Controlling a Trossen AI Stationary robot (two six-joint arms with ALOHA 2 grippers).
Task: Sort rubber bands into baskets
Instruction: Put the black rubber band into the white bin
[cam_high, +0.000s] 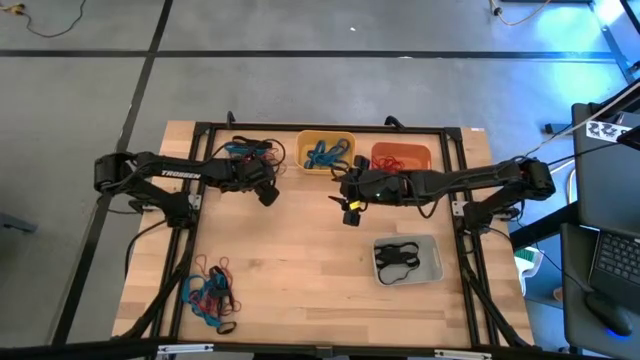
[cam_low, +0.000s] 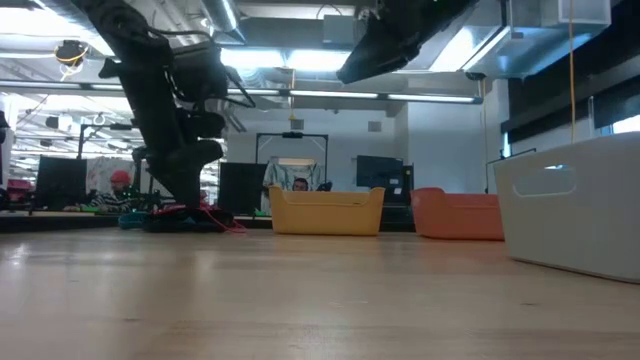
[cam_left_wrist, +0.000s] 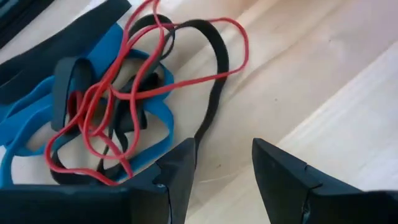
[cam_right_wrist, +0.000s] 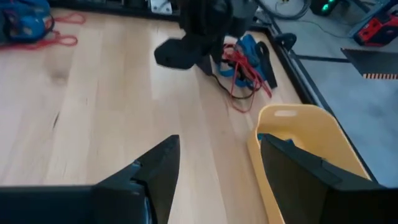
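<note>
A tangle of blue, red and black rubber bands (cam_left_wrist: 106, 106) lies on the table at the far left (cam_high: 250, 152). My left gripper (cam_left_wrist: 222, 155) stands open at its near edge, low over the wood (cam_high: 268, 194), with bare table between the fingers. A second tangle (cam_high: 210, 295) lies near left. The yellow basket (cam_high: 325, 150) holds blue bands, the orange basket (cam_high: 400, 157) red ones, the pale grey basket (cam_high: 407, 260) black ones. My right gripper (cam_right_wrist: 217, 155) hangs open above the table (cam_high: 350, 212), just near of the yellow basket (cam_right_wrist: 305, 143). My left gripper has one fingertip (cam_left_wrist: 183, 158) right beside the end of a long black band's loop (cam_left_wrist: 205, 127) at the tangle's edge. Whether it touches the band I cannot tell. Nothing lies between the two fingers.
A black frame (cam_high: 200, 130) runs around the tabletop. Bare wood spreads across the middle and near side of the table (cam_high: 300, 270). In the low view the left arm (cam_low: 180, 150) reaches down to the table, while the right arm (cam_low: 400, 40) hangs high.
</note>
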